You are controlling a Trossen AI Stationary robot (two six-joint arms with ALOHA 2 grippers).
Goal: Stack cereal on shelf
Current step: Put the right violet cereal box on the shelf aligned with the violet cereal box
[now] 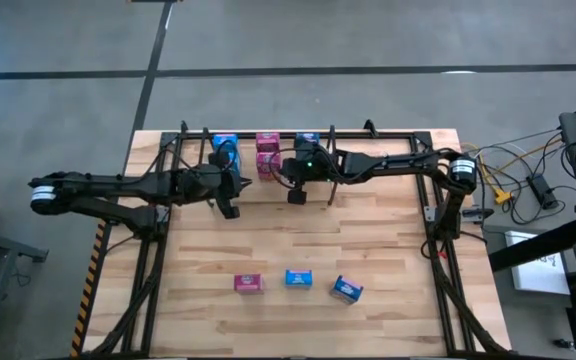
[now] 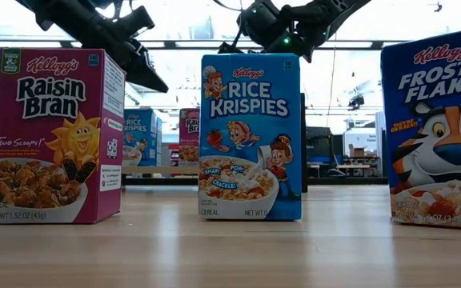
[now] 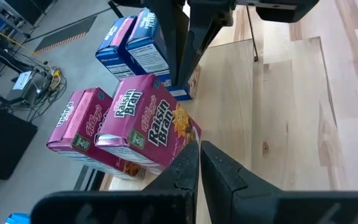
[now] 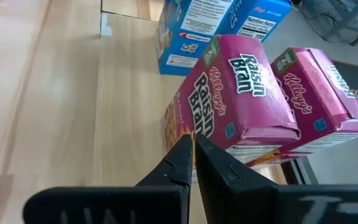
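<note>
Three small rectangular cardboard cereal boxes, a magenta Raisin Bran box (image 1: 248,283), a blue Rice Krispies box (image 1: 299,278) and a blue Frosted Flakes box (image 1: 347,289), stand in a row on the pale planked wood desk (image 1: 388,250). More glossy boxes sit at the far edge in the shelf (image 1: 368,136) of thin black rods. Above the desk before them hang the left end effector (image 1: 230,209) and right end effector (image 1: 295,196), both clenched on nothing.

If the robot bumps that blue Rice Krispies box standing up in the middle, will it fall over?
Probably, yes. The blue cardboard Rice Krispies box stands upright on a narrow base on the smooth wooden table, taller than it is wide, so a high nudge may tip it. It looks small and light, so a low push would likely slide it. Its flat sides won't roll.
</note>
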